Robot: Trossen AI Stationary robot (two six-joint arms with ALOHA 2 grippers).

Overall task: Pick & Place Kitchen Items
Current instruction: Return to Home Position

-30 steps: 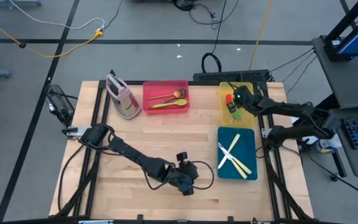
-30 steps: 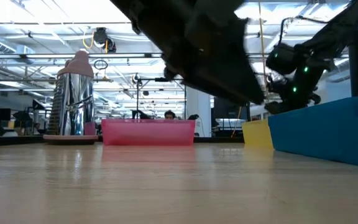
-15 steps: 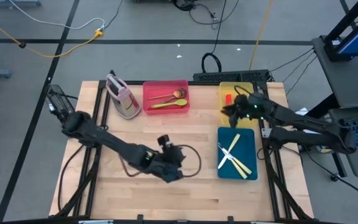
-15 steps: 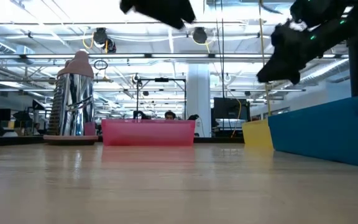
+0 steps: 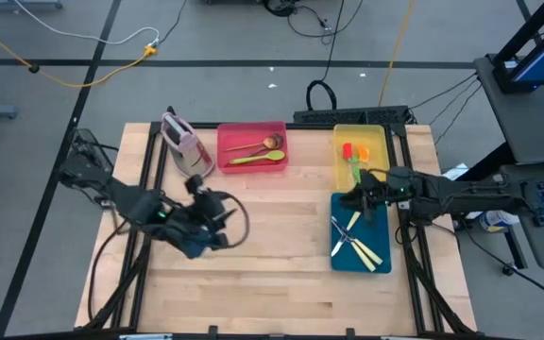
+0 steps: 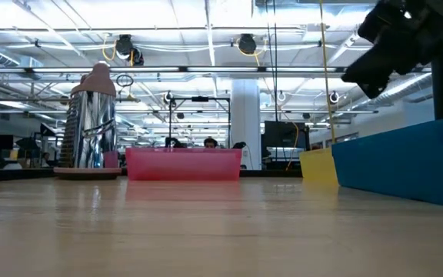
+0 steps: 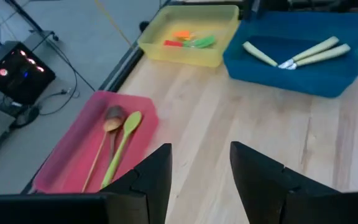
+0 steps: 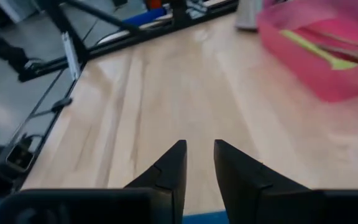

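Observation:
The kitchen items lie in three trays. A wooden spoon [image 5: 251, 145] and a green spoon [image 5: 258, 159] rest in the red tray [image 5: 251, 126]. Red, orange and green spatulas [image 5: 352, 159] are in the yellow tray [image 5: 359, 128]. Cream-handled knives [image 5: 352, 242] lie crossed in the blue tray [image 5: 382, 215]. My left gripper [image 5: 217, 208] hangs open above the table's left middle, pointing toward the trays, with nothing between its fingers [image 7: 201, 152]. My right gripper [image 5: 350, 199] hovers over the blue tray's far end, pointing left, with a narrow empty gap between its fingers [image 8: 197, 146].
A pink-and-grey upright container [image 5: 185, 146] stands at the far left, beside the red tray. Bare wooden table [image 5: 272, 274] stretches across the middle and near side. In the low view my right gripper [image 6: 391, 46] hangs above the blue tray's wall [image 6: 406, 158].
My left gripper has risen from low over the near middle of the table and swung toward the far left, leaving the low view upward. My right gripper has drawn back from over the yellow tray toward the near edge and tipped from pointing down to nearly level.

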